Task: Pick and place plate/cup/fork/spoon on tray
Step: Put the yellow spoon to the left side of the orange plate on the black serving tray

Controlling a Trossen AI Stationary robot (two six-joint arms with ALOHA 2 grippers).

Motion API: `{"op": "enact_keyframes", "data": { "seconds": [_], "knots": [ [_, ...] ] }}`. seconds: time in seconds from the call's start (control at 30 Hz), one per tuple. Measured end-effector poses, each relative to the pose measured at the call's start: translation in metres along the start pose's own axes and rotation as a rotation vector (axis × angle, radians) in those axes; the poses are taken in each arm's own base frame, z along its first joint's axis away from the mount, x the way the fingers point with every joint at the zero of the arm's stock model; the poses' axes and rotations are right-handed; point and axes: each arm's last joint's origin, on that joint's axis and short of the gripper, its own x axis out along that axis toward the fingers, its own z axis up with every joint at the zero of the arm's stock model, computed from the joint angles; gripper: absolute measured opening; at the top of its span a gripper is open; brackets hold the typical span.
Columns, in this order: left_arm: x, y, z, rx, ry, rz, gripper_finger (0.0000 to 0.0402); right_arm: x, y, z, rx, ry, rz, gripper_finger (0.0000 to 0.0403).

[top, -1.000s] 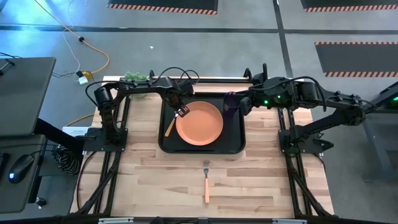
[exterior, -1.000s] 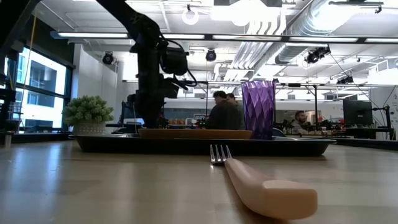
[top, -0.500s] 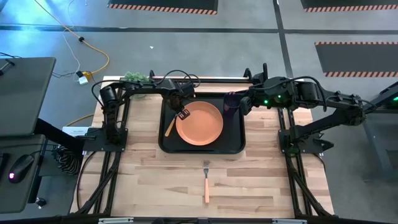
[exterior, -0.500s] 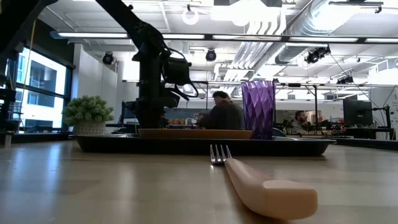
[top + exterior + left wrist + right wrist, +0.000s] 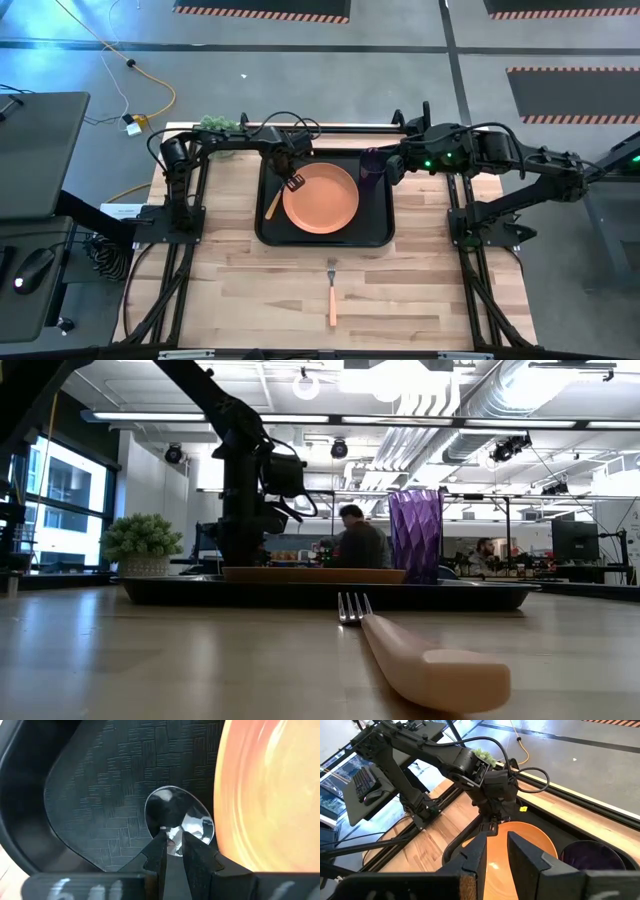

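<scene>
The black tray (image 5: 376, 232) serves as the anchor here: a rounded rectangle with a raised rim, and the left wrist view alone reveals its floor is embossed with a woven, basket-like texture. The smooth, glossy orange plate (image 5: 321, 198) lies flat in the tray's middle. The purple cup (image 5: 371, 163), a ribbed translucent tumbler, stands upright in the tray's far right corner; the low view shows its fluting, which the high view cannot. The spoon (image 5: 272, 204) lies on the tray floor between the plate and the tray's left rim. The high view shows only its yellow-orange handle, while the left wrist view shows its polished round bowl (image 5: 178, 820) just beside the plate's edge. The left gripper (image 5: 173, 851) sits over that bowl, fingers drawn close with only a slim gap, pinching nothing visible. The right gripper (image 5: 496, 851) hovers beside the cup at the tray's far right corner, fingers slightly parted and empty. The fork (image 5: 332, 290), metal tines and matte orange handle, lies on the wooden table (image 5: 230, 290) outside the tray's near rim.
</scene>
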Motion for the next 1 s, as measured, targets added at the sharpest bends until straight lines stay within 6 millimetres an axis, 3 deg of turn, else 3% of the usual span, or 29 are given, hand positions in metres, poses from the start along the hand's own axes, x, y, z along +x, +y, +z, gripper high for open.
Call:
{"op": "enact_keyframes", "data": {
  "seconds": [1.0],
  "knots": [
    [-0.0002,0.0026,-0.0057,0.001,0.059,0.029,0.0051,-0.0001,0.0005,0.0001,0.001,0.001,0.008,0.0067]
  ]
}}
